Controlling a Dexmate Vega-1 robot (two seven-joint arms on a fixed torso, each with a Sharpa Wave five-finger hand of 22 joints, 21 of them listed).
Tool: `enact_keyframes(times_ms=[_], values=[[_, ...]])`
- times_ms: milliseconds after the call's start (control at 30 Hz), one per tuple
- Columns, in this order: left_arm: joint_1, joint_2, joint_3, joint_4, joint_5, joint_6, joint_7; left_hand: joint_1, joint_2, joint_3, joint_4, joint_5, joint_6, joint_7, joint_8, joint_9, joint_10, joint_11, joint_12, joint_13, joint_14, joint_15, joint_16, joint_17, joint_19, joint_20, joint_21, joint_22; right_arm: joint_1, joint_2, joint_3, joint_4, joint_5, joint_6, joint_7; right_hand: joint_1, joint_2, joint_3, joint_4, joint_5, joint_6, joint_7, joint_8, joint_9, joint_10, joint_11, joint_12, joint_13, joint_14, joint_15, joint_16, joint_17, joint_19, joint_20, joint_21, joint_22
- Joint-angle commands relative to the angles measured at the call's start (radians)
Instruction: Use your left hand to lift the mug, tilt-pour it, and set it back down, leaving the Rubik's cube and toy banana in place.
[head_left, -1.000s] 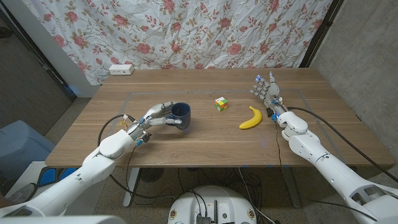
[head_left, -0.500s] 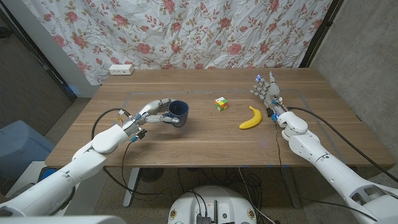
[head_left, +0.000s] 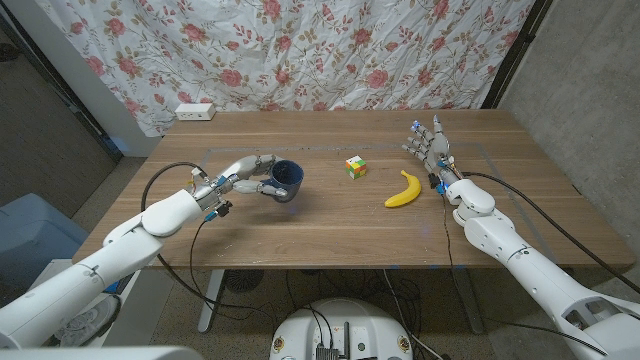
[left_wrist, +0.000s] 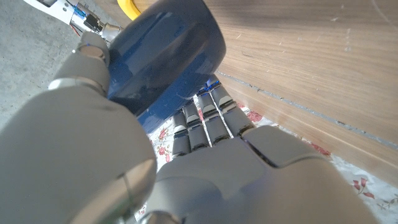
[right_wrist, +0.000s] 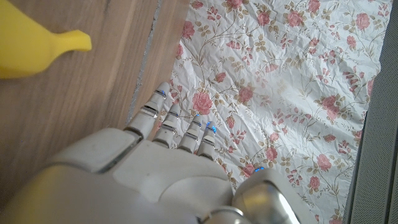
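Meanwhile, the left hand (head_left: 243, 180) had its fingers (left_wrist: 205, 121) clamped around the dark blue ceramic mug (head_left: 287, 181), held tilted over the left-middle of the wooden counter (head_left: 330, 235). Right of the mug, with bare wood between, sat the small multicoloured Rubik's cube (head_left: 356, 167) and, beyond it, the yellow toy banana (head_left: 403, 189). Just past the banana, the right hand (head_left: 428, 146) stood with fingers apart, holding nothing, while a white power strip (head_left: 195, 111) lay at the far left edge.
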Motion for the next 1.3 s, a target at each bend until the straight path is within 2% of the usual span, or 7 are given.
enact_keyframes(times_ms=[33,333,467,700,900,1033,1300], values=[[-0.027,0.045,-0.007,-0.075,0.099,0.061,0.025,0.179,0.201,-0.003,-0.001,0.007,0.049,-0.024,0.135,0.046,0.117,-0.104,0.012,0.143,0.028,-0.140,0.003,0.004,0.014,0.002,0.007,0.004,0.000,0.000,0.000,0.000,0.000,0.000,0.000,0.002,0.010,0.002,0.007,0.004,0.000,-0.006,0.004,0.002,0.007,0.000,0.005,0.004,0.006,-0.050,0.006,0.002,0.004,0.001,0.006,0.005],[-0.031,0.100,-0.016,-0.159,0.189,0.110,0.024,0.179,0.203,-0.007,-0.001,0.009,0.054,-0.028,0.141,0.044,0.127,-0.109,0.016,0.149,0.039,-0.146,0.005,0.005,0.021,0.001,0.010,0.005,0.000,0.000,0.000,-0.001,0.000,-0.001,0.000,0.001,0.010,0.002,0.007,0.004,0.000,-0.006,0.004,0.002,0.007,0.001,0.005,0.004,0.005,-0.050,0.005,0.002,0.004,0.001,0.006,0.005],[-0.039,0.127,-0.017,-0.188,0.238,0.136,0.014,0.181,0.204,-0.009,-0.003,0.010,0.056,-0.028,0.145,0.042,0.130,-0.090,0.018,0.153,0.045,-0.148,0.007,0.006,0.024,0.000,0.012,0.005,0.000,0.000,0.000,-0.001,0.000,-0.001,-0.001,0.001,0.010,0.002,0.007,0.004,0.000,-0.006,0.004,0.002,0.008,0.000,0.005,0.004,0.006,-0.050,0.006,0.002,0.003,0.001,0.006,0.005],[-0.070,0.155,-0.010,-0.233,0.310,0.194,-0.006,0.179,0.206,-0.011,-0.001,0.011,0.056,-0.029,0.148,0.040,0.131,-0.088,0.019,0.157,0.050,-0.147,0.005,0.005,0.027,0.000,0.014,0.005,0.000,0.000,0.000,-0.001,0.000,-0.001,-0.001,0.002,0.010,0.002,0.007,0.004,-0.001,-0.006,0.004,0.002,0.007,0.001,0.005,0.004,0.005,-0.048,0.005,0.002,0.003,0.001,0.006,0.005],[-0.117,0.157,0.010,-0.239,0.364,0.176,-0.027,0.176,0.208,-0.012,-0.001,0.012,0.051,-0.027,0.148,0.038,0.133,-0.087,0.020,0.161,0.052,-0.148,0.001,0.004,0.031,0.000,0.016,0.005,0.000,0.000,0.000,-0.001,0.000,-0.001,0.000,0.002,0.010,0.002,0.007,0.004,0.000,-0.006,0.004,0.002,0.007,0.001,0.005,0.004,0.005,-0.050,0.005,0.002,0.003,0.001,0.006,0.005],[-0.134,0.169,0.017,-0.270,0.398,0.221,-0.056,0.177,0.212,-0.011,0.000,0.013,0.055,-0.026,0.152,0.037,0.135,-0.089,0.020,0.164,0.055,-0.149,0.000,0.003,0.033,0.000,0.017,0.005,0.000,0.000,0.000,-0.001,0.000,-0.001,0.000,0.002,0.010,0.002,0.007,0.004,0.000,-0.006,0.004,0.002,0.008,0.001,0.005,0.004,0.005,-0.049,0.005,0.002,0.003,0.001,0.006,0.005],[-0.169,0.179,0.037,-0.296,0.514,0.182,-0.054,0.176,0.219,-0.010,0.000,0.014,0.059,-0.027,0.156,0.035,0.139,-0.094,0.022,0.168,0.061,-0.152,-0.002,0.003,0.038,0.000,0.020,0.006,0.000,0.000,0.000,-0.001,0.000,-0.001,0.000,0.002,0.010,0.002,0.007,0.004,0.000,-0.006,0.004,0.002,0.008,0.001,0.005,0.004,0.005,-0.051,0.005,0.002,0.003,0.001,0.006,0.005]])
